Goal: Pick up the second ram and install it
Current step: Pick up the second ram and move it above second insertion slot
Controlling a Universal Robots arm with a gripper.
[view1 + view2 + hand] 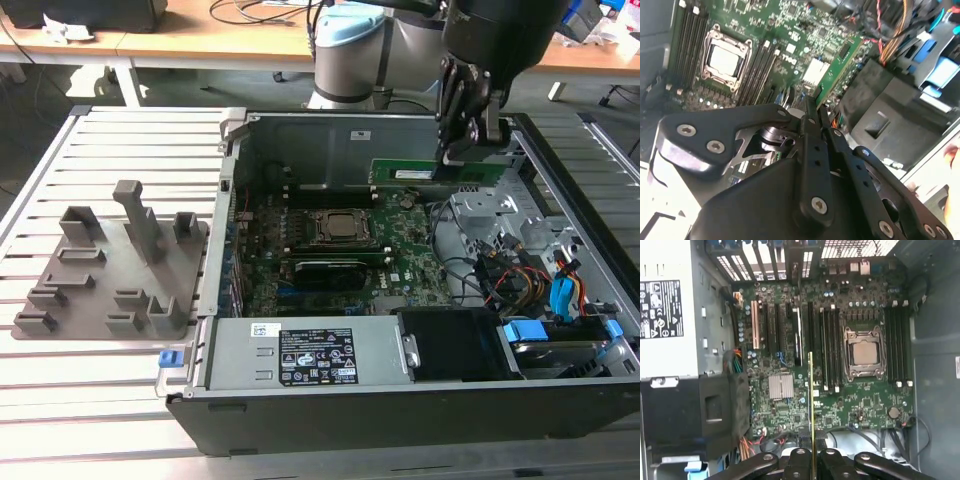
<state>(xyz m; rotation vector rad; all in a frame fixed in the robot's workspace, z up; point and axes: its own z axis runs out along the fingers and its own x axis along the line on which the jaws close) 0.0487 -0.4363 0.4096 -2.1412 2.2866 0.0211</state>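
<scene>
Pinching second ram (410,172) in hand (462,155), clear above motherboard (860,405), unseated. Best kept parallel to memory slots (832,350), centred over empty one, lowered straight, pressed evenly.

Print can be made out on the power supply label (315,364).

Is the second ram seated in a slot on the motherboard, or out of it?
Out. The gripper holds the second ram in the air, above the motherboard and not touching it.
</scene>
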